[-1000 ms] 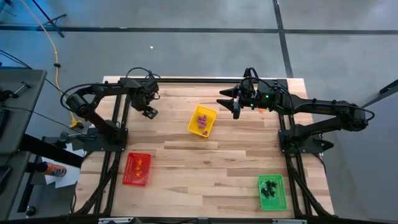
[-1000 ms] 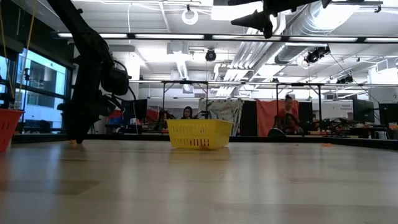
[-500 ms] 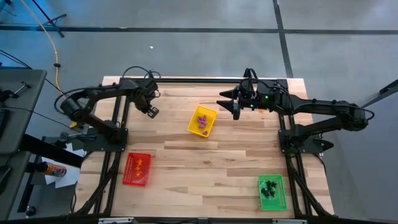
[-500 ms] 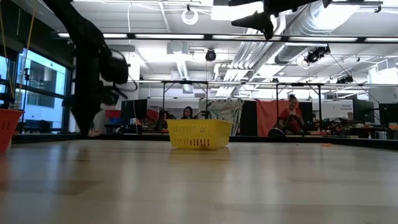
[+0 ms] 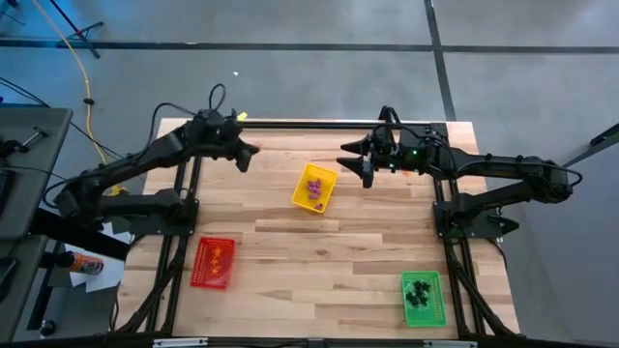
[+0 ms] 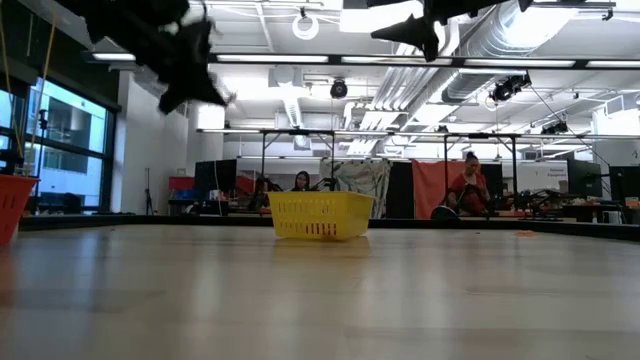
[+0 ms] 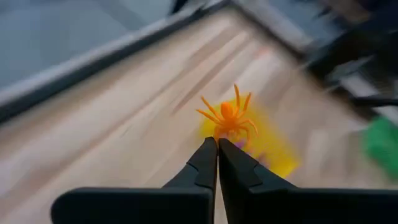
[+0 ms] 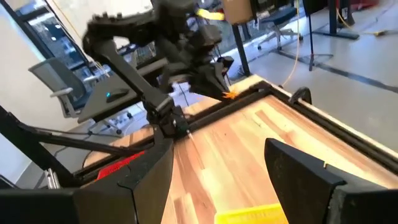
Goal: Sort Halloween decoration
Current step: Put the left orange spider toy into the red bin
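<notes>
- Orange plastic spider trinket [image 7: 229,117] is pinched by a leg at the very tips of the left gripper [image 7: 217,144]; the fingers are clamped together on it, and it's up in the air near the table's far left corner, nowhere near touching the wood
- so the step in hand looks like the carry: pick is done, drop isn't; the red rectangular tray [image 5: 213,262] holds orange bits, and it sits at the near left, well apart from the gripper
- next move calls for swinging right toward the yellow tray, coming down low and only then letting go; the grip is thin, so a jerk could flick it off
- yellow rectangular tray [image 5: 314,188] mid-table has purple pieces; green rectangular tray [image 5: 423,298] near right has black ones
- right gripper [image 5: 367,162] hangs just beside the yellow tray, fingers apart, holding nothing
</notes>
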`<move>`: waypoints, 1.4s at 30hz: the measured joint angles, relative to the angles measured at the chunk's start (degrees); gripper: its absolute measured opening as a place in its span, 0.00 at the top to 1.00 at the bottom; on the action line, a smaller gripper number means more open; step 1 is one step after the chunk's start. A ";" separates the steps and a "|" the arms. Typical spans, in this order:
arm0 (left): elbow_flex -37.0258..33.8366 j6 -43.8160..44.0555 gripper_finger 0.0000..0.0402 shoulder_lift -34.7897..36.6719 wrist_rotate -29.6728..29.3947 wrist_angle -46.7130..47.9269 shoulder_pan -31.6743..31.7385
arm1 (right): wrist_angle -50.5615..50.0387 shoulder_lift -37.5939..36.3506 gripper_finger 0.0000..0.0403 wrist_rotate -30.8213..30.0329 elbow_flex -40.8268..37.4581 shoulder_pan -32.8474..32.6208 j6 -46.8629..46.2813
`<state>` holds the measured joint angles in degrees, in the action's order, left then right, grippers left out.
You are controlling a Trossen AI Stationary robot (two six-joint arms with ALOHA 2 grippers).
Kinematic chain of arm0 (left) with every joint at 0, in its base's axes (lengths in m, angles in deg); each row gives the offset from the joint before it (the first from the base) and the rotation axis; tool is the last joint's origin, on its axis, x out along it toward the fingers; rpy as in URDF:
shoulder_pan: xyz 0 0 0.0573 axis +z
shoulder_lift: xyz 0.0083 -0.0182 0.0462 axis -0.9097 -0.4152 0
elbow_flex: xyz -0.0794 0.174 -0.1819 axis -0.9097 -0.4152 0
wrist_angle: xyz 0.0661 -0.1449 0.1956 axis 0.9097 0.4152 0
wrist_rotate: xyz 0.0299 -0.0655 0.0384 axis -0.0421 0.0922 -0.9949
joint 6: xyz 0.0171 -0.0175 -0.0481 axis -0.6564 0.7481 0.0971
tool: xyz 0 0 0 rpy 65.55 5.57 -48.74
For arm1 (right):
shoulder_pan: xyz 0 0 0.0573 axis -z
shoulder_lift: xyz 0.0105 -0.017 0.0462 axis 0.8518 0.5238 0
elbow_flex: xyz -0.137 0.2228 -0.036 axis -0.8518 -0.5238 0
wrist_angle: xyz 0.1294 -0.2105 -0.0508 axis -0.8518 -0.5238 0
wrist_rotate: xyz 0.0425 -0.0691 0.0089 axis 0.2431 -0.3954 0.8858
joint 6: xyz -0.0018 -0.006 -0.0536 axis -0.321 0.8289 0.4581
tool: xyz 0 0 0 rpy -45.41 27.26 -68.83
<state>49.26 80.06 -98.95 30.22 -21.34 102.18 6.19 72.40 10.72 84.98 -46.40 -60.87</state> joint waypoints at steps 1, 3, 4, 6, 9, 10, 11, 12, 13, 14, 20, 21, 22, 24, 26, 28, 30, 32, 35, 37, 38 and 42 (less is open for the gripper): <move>0.00 0.08 1.00 0.96 0.29 -2.88 -1.53 | 0.93 0.00 0.38 0.00 -0.02 0.00 0.41; 0.00 0.11 1.00 2.11 0.45 -8.72 -4.79 | 3.84 0.02 0.38 0.03 -0.02 0.00 1.30; 0.01 0.13 1.00 2.34 0.43 -11.69 -6.51 | 5.49 0.00 0.38 0.12 -0.02 0.00 1.60; 0.00 0.13 1.00 2.28 0.40 -18.18 -10.07 | 8.62 0.00 0.38 0.72 -0.02 -0.04 2.78; 0.02 -1.12 1.00 1.10 0.53 -28.21 -15.45 | 12.28 0.00 0.38 3.11 -0.02 -0.04 5.60; 0.02 -1.74 1.00 0.43 0.53 -31.57 -17.26 | 13.15 0.00 0.38 4.56 -0.02 -0.06 7.35; 0.04 -2.59 1.00 -0.31 0.52 -34.72 -18.84 | 13.73 0.00 0.38 5.83 -0.02 -0.25 9.20; 0.04 -3.68 1.00 -1.00 0.53 -37.32 -20.28 | 14.12 0.00 0.38 6.62 -0.02 -0.61 10.95; 0.04 -4.91 1.00 -1.68 0.53 -39.53 -21.61 | 14.19 0.02 0.38 7.02 -0.02 -1.02 12.62; 0.04 -6.09 1.00 -2.40 0.53 -41.18 -22.72 | 14.20 0.00 0.38 7.19 -0.02 -1.42 13.97; 0.06 -8.33 1.00 -5.44 0.51 -43.94 -25.73 | 14.13 0.02 0.38 7.29 -0.02 -3.25 15.82; 0.04 -8.33 1.00 -5.81 0.45 -43.88 -25.90 | 14.14 0.01 0.38 7.30 -0.02 -3.35 15.82; 0.04 -8.31 1.00 -6.19 0.45 -43.83 -26.01 | 14.12 0.02 0.38 7.30 -0.02 -3.43 15.82; 0.04 -8.11 1.00 -6.81 0.45 -44.31 -26.02 | 14.10 0.01 0.38 7.30 -0.02 -3.44 15.82; 0.04 -7.30 1.00 -7.20 0.43 -44.62 -26.02 | 14.06 0.00 0.38 7.28 -0.02 -3.43 15.82; 0.04 -7.30 1.00 -7.44 0.42 -44.85 -26.02 | 13.98 0.02 0.38 7.28 -0.02 -3.43 15.82; 0.04 -7.28 1.00 -7.51 0.42 -45.10 -26.02 | 13.97 0.02 0.38 7.28 -0.02 -3.43 15.82; 0.04 -7.30 1.00 -7.48 0.42 -45.14 -26.02 | 13.97 0.02 0.38 7.28 -0.02 -3.43 15.82; 0.04 -7.28 1.00 -7.48 0.42 -45.13 -26.02 | 13.97 0.02 0.38 7.28 -0.02 -3.43 15.82; 0.04 -7.30 1.00 -7.48 0.42 -45.12 -26.02 | 13.97 0.01 0.38 7.26 -0.02 -3.43 15.82; 0.04 -7.26 1.00 -7.48 0.42 -45.10 -26.00 | 13.97 0.00 0.38 7.26 -0.02 -3.43 15.82; 1.06 -4.78 1.00 -6.25 1.14 -39.38 -27.04 | 13.92 0.02 0.38 7.26 -0.02 -3.43 15.82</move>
<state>50.31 75.29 -105.20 31.37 -60.72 75.14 20.11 72.42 17.98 84.96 -49.83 -45.05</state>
